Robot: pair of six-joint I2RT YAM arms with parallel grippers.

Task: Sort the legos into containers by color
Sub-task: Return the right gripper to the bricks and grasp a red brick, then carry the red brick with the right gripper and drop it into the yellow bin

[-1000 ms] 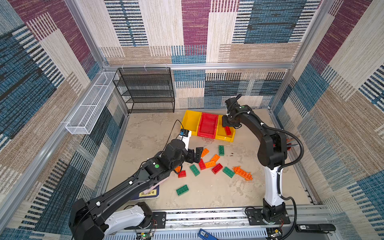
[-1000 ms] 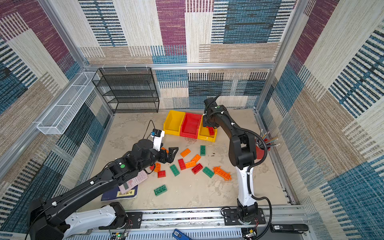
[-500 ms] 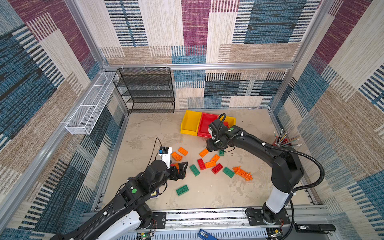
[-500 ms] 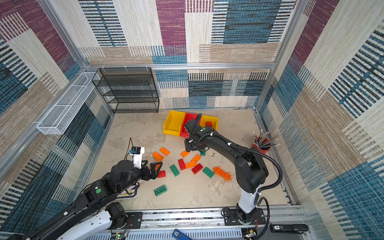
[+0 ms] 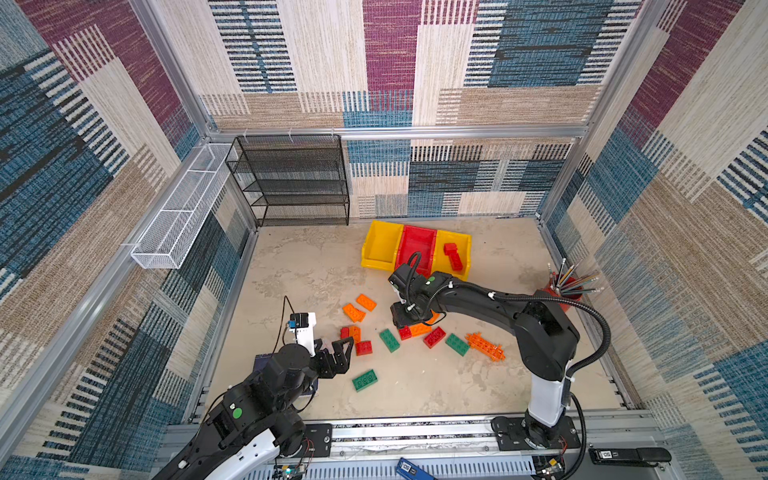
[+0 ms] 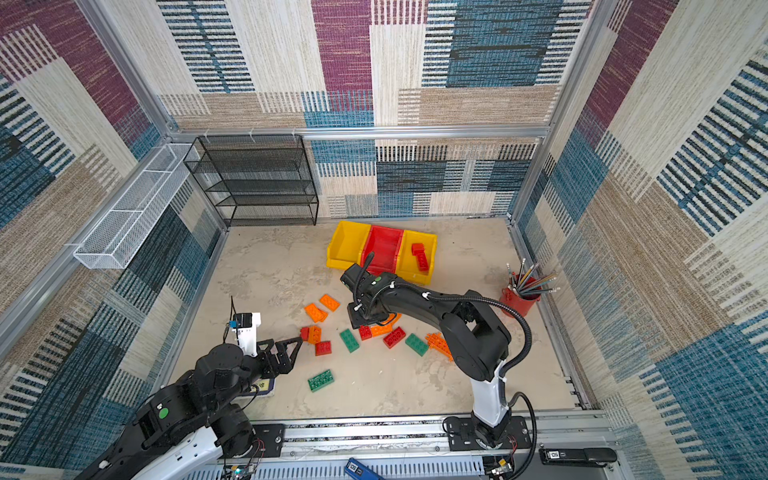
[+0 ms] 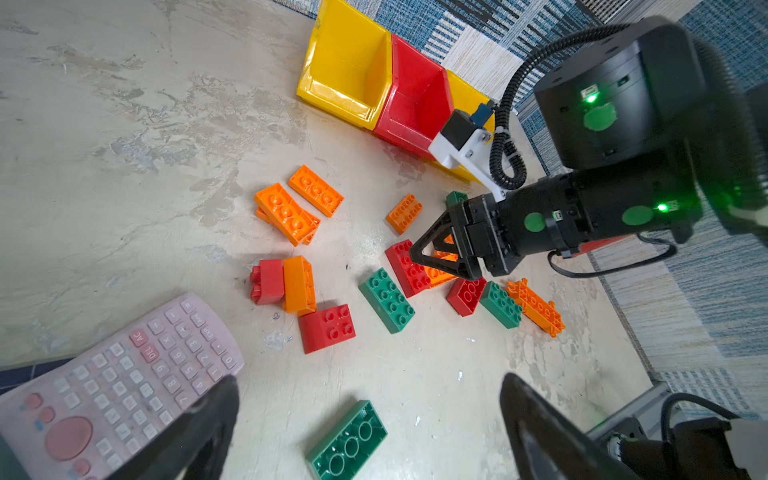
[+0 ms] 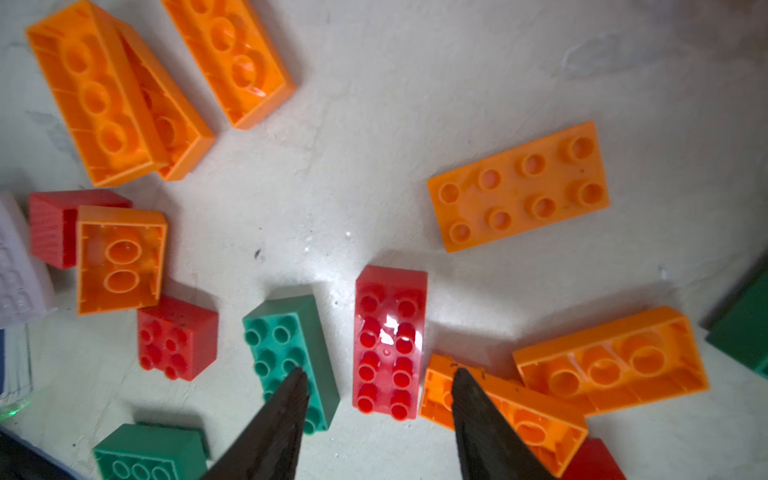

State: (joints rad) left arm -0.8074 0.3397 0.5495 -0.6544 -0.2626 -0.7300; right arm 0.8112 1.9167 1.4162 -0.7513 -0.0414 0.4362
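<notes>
Orange, red and green legos lie scattered mid-floor, among them a red brick (image 8: 388,340) and a long spiky orange piece (image 5: 485,345). My right gripper (image 8: 377,372) (image 5: 405,322) hangs open just above that red brick, one finger to each side, a green brick (image 8: 286,345) and an orange one (image 8: 511,399) beyond them. My left gripper (image 7: 365,382) (image 5: 341,355) stands wide open and empty at the front left, above an upside-down green brick (image 7: 347,442). At the back stand three containers: yellow (image 5: 380,245), red (image 5: 417,245) and yellow (image 5: 466,249), the last holding a red lego (image 5: 453,255).
A pink calculator (image 7: 112,382) lies under my left arm. A red pencil cup (image 5: 567,295) stands by the right wall. A black mesh shelf (image 5: 291,183) fills the back left corner, with a white wire basket (image 5: 178,216) on the left wall.
My right arm has swung from the right yellow bin down to the pile, leaving a red lego in that bin. My left arm has drawn back to the front left.
</notes>
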